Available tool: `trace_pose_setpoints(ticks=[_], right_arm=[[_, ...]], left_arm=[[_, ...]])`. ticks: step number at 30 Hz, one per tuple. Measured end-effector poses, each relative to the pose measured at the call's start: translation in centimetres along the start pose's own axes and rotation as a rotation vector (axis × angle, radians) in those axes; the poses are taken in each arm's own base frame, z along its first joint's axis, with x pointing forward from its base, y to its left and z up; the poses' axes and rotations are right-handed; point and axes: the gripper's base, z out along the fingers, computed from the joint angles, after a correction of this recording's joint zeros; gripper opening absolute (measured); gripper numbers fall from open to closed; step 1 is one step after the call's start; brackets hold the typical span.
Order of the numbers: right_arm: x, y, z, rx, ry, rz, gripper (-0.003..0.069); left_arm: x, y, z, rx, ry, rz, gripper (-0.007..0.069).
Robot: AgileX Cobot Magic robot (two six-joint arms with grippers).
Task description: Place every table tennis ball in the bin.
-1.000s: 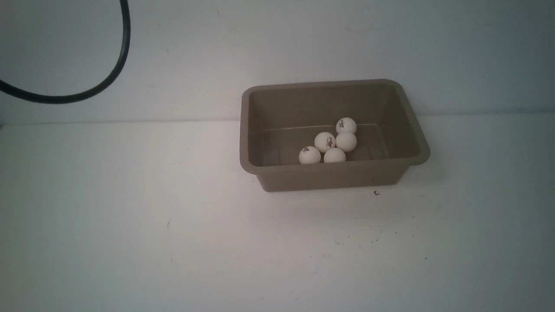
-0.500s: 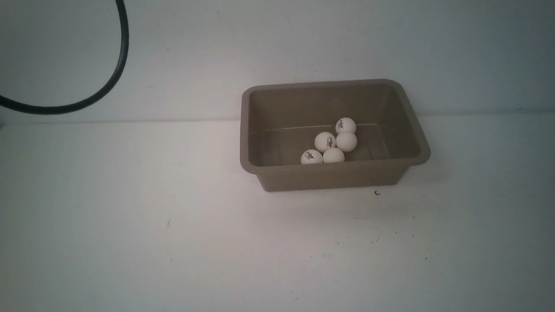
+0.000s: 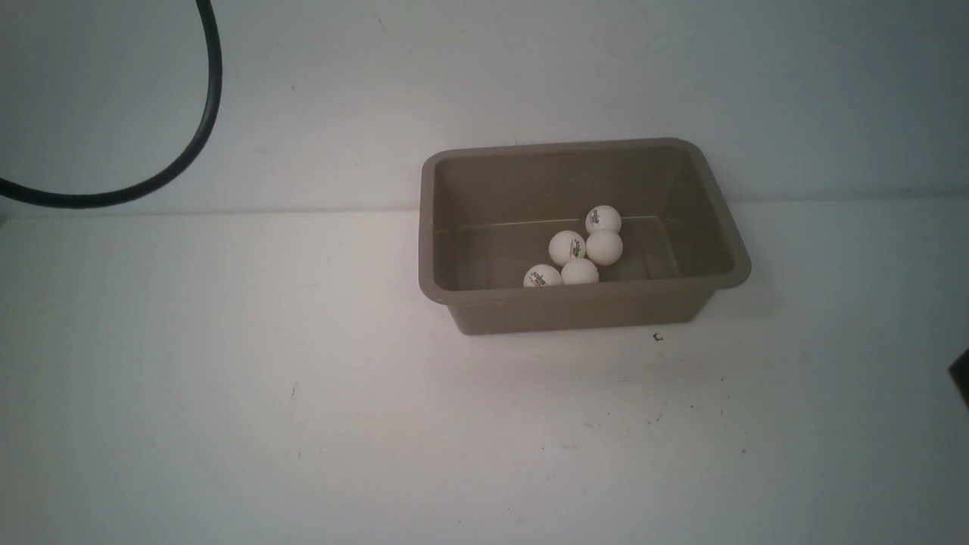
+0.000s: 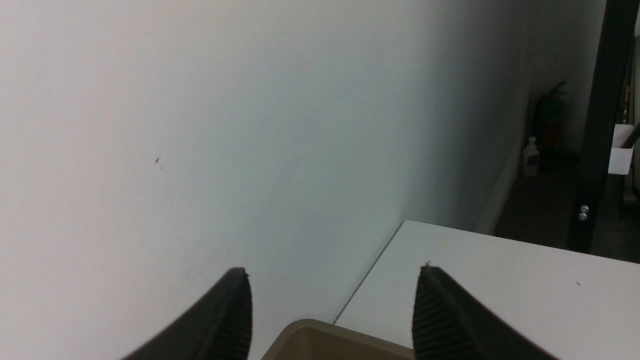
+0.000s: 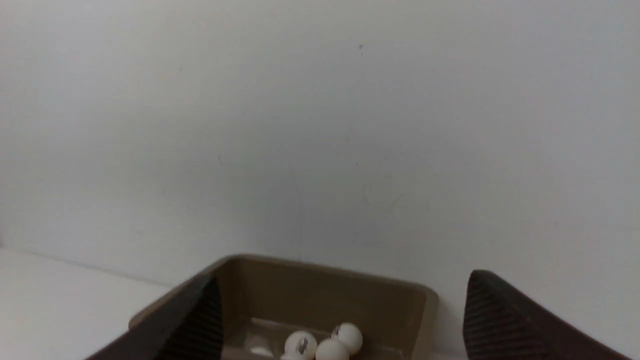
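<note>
Our right gripper (image 5: 340, 315) has its jaws spread wide with nothing between them, and through the gap we look down at the bin (image 5: 280, 272) and a few of the balls inside. Our left gripper (image 4: 332, 310) also stands parted and empty, its jaws less wide, with only a corner of the bin (image 4: 320, 345) showing below it and the wall behind.

From the front, the bin (image 3: 583, 303) sits on the white table (image 3: 227, 393), pushed close to the wall. Five balls (image 3: 568, 247) lie in a tight cluster on the bin's floor, toward its near wall; the two nearest ones are partly hidden by the bin's front rim. We see no ball on the table around the bin, so we judge the job finished, or all but.

The step in hand looks like lowering the right arm. To do it well, we bring the right arm down clear of the bin and hold the left at its height, keeping the jaws off its rim so it does not shift or tip. We also keep clear of the black cable (image 3: 174, 151) hanging to the left of the bin.
</note>
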Motion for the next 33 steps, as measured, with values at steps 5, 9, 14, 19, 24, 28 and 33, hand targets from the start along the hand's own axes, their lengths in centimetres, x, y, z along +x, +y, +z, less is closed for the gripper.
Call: trace_pose_setpoints(ticks=[5, 9, 14, 19, 24, 28, 33], right_arm=[[4.8, -0.5, -1.0, 0.086, 0.227, -0.022, 0.0589], [6.2, -1.1, -2.3, 0.201, 0.383, -0.008, 0.0589], [7.1, -1.1, -3.5, 0.277, 0.466, 0.01, 0.0589], [7.7, -1.3, -3.7, 0.318, 0.467, 0.027, 0.0589], [9.0, -1.2, -3.9, 0.331, 0.463, 0.046, 0.0589], [9.0, -1.3, -3.9, 0.339, 0.446, 0.031, 0.0589], [9.0, -1.3, -3.9, 0.339, 0.446, 0.029, 0.0589]], left_arm=[[-0.3, -0.1, 0.0, 0.009, -0.029, -0.025, 0.0394], [-0.3, -0.2, 0.0, 0.023, -0.032, -0.029, 0.0394], [-0.3, -0.3, 0.0, 0.033, -0.032, -0.03, 0.0394], [-0.2, -0.5, 0.0, 0.061, -0.026, -0.03, 0.0394], [-0.3, -0.8, -0.1, 0.08, -0.025, -0.039, 0.0394], [-0.3, -0.8, -0.1, 0.08, -0.025, -0.042, 0.0394], [-0.3, -1.1, -0.1, 0.114, -0.026, -0.064, 0.0394]])
